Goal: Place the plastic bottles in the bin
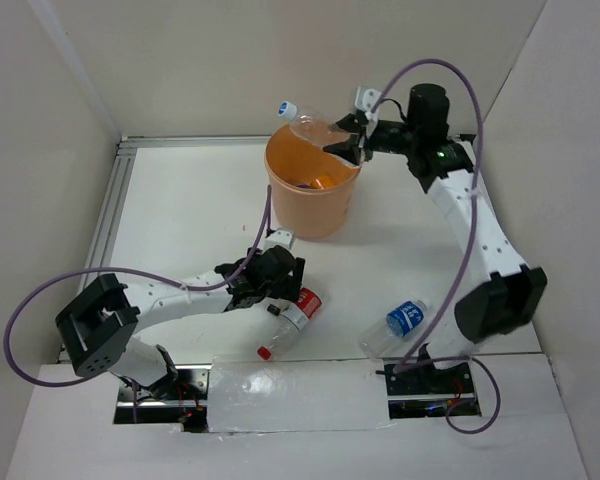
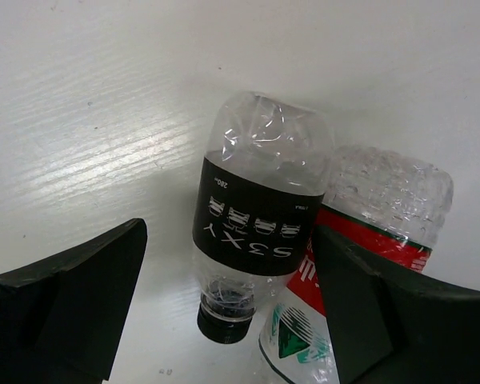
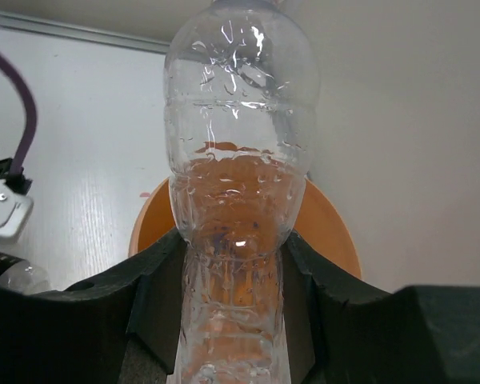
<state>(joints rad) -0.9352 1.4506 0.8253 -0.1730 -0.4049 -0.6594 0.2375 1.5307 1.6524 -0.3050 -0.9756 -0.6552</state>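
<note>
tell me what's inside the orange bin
At the bottom of the bin lie orange and dark shapes, likely bottles. The clear bottle held across the rim hides the far edge.

Blocked between jaws of left claw by black-labelled clear plastic bottle, red-labelled clear plastic bottle just right; free leftward over white table.

Work surface: white table; painted wood grain shows in the left wrist view. An aluminium rail runs along its left edge and across the far edge.

Enclosure: plain off-white panels on three sides, namely back wall, left wall and right wall.

Near edge: white board lies over it, with a translucent patch at its middle.

Lighting: even and diffuse, with soft, pale shadows on the table.
</note>
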